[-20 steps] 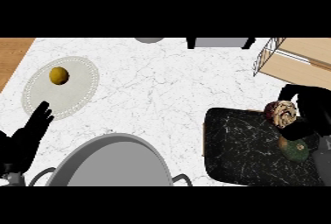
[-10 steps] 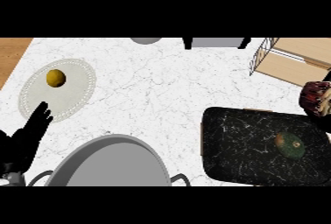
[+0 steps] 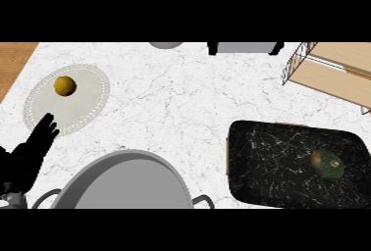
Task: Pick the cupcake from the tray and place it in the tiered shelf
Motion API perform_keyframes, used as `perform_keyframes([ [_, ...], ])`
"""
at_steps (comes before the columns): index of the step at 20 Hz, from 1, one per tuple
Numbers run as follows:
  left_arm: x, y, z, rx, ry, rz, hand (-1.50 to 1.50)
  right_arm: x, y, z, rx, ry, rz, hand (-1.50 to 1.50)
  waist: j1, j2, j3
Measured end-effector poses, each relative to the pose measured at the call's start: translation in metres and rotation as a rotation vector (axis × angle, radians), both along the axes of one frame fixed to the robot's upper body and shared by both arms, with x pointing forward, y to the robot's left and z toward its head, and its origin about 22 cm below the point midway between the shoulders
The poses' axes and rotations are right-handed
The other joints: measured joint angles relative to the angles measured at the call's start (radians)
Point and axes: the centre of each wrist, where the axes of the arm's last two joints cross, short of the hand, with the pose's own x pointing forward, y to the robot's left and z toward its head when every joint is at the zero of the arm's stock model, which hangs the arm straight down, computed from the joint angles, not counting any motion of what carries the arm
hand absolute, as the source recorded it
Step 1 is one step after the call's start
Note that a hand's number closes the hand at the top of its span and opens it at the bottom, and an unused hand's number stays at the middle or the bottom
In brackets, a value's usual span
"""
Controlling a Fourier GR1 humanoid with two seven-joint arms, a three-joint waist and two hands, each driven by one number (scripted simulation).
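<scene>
The dark marbled tray (image 3: pixel 275 162) lies at the lower right of the counter and holds only a green-brown round fruit (image 3: pixel 328 164). The wooden tiered shelf (image 3: pixel 334 73) stands at the upper right corner, partly cut off by the view's edge. No cupcake shows anywhere in the head view. My right hand is out of view. My left hand (image 3: pixel 33 152) rests open at the lower left edge, fingers pointing up toward the white plate.
A white plate (image 3: pixel 80 105) with a beaded rim holds a yellow lemon (image 3: pixel 65 86) at the upper left. A large grey pan sits at the bottom centre. Grey objects (image 3: pixel 243 47) line the far edge.
My right hand, shut on the cupcake, rose from the tray toward the shelf and then left the view to the right. The cupcake went with it. The left hand stayed still.
</scene>
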Motion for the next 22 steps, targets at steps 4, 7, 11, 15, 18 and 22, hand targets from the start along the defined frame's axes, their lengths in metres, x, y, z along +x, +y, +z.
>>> perform_keyframes([
  [4,0.002,-0.003,-0.005,0.002,-0.007,-0.001,0.0,0.001,-0.002,0.028,-0.028,-0.05,-0.064,1.5,0.004,0.002,0.0],
  [7,0.004,-0.005,-0.005,-0.001,-0.008,-0.006,0.0,0.009,-0.003,0.041,-0.102,-0.047,-0.124,1.5,0.008,0.003,0.0],
  [11,0.005,-0.003,0.003,0.004,-0.009,-0.011,0.0,0.021,-0.009,0.059,-0.151,-0.039,-0.169,1.5,0.011,0.004,0.0],
  [15,0.004,-0.004,0.0,0.006,-0.003,-0.011,0.0,0.038,-0.015,0.069,-0.173,-0.024,-0.19,1.5,0.012,0.004,0.0],
  [18,0.007,-0.009,0.0,0.001,-0.006,-0.02,0.0,0.051,-0.025,0.069,-0.19,-0.021,-0.214,1.5,0.012,0.005,0.0],
  [22,0.006,-0.006,-0.001,0.008,-0.009,-0.019,0.0,0.07,-0.034,0.063,-0.224,-0.013,-0.253,1.5,0.015,0.006,0.0],
])
